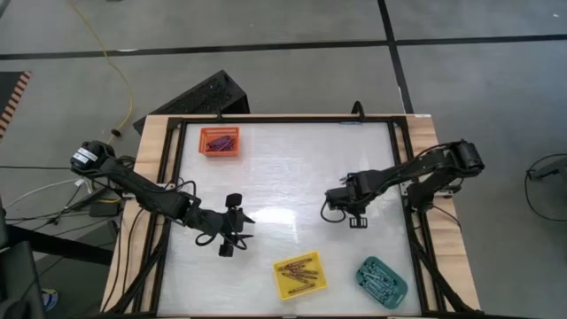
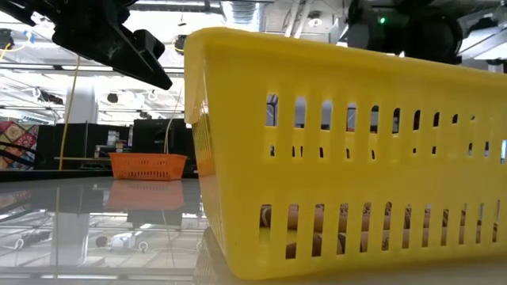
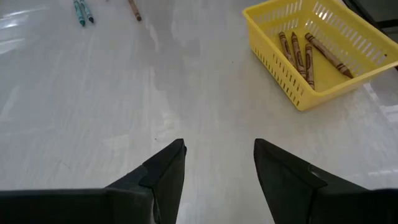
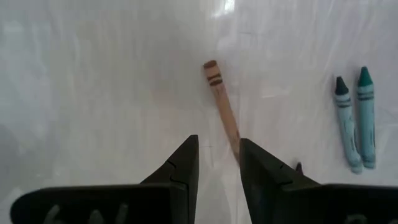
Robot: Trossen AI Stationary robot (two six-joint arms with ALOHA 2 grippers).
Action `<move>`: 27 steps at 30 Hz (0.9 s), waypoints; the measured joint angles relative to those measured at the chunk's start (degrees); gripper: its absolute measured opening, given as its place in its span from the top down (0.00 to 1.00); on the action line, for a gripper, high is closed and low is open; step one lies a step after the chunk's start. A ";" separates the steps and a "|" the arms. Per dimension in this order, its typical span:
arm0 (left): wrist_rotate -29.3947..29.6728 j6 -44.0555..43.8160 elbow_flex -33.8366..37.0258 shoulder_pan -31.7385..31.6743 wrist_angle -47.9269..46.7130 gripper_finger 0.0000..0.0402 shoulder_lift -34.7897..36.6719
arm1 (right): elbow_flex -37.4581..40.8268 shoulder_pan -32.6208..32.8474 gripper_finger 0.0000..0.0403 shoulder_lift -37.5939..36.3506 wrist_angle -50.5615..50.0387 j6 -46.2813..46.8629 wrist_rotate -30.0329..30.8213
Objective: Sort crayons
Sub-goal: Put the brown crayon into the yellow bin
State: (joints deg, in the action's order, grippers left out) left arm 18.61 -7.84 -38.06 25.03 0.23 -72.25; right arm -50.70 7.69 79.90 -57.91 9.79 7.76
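Brown crayon (image 4: 221,99) lying flat on the glossy white worktop (image 1: 292,168), near end just ahead of the right gripper (image 4: 217,163); two teal crayons (image 4: 356,121) side by side close beside it, apart from it. Likely light, stiff, round and prone to roll or skid on the slick surface; paper wrap should give some grip, but wax may snap under a hard pinch. Best taken across the middle of the stick, jaws square to its length.

Long axis running almost straight away from the right gripper, slightly slanted, the banded end farthest, the near end reaching in between the two fingers. So lined up for the jaws to close across its width; a wrist turn probably not needed before closing. Right jaws partly apart, gripping nothing.

Left gripper (image 3: 214,171) hovering over bare worktop near the yellow tray (image 3: 323,53), jaws wide apart and empty. Brown crayons already in that tray, lying roughly parallel. Orange tray (image 1: 220,141) and teal tray (image 1: 382,280) also holding crayons
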 joint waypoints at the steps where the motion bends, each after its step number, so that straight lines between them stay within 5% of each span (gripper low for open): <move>1: -0.02 0.00 0.00 -0.01 0.00 0.55 0.00 | 0.44 -0.62 0.73 -0.01 0.60 -0.63 -0.02; 18: 0.11 0.07 0.00 0.01 -0.44 0.55 0.00 | 9.47 -9.46 0.74 0.27 10.13 -6.22 -5.42; 27: 3.23 7.30 0.00 -0.01 -1.41 0.55 -0.04 | 9.78 -6.59 0.98 0.67 14.78 -1.83 -5.12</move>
State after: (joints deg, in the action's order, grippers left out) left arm 21.85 -0.54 -38.06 25.02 -1.18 -72.29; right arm -40.93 1.09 80.58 -43.13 7.97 2.64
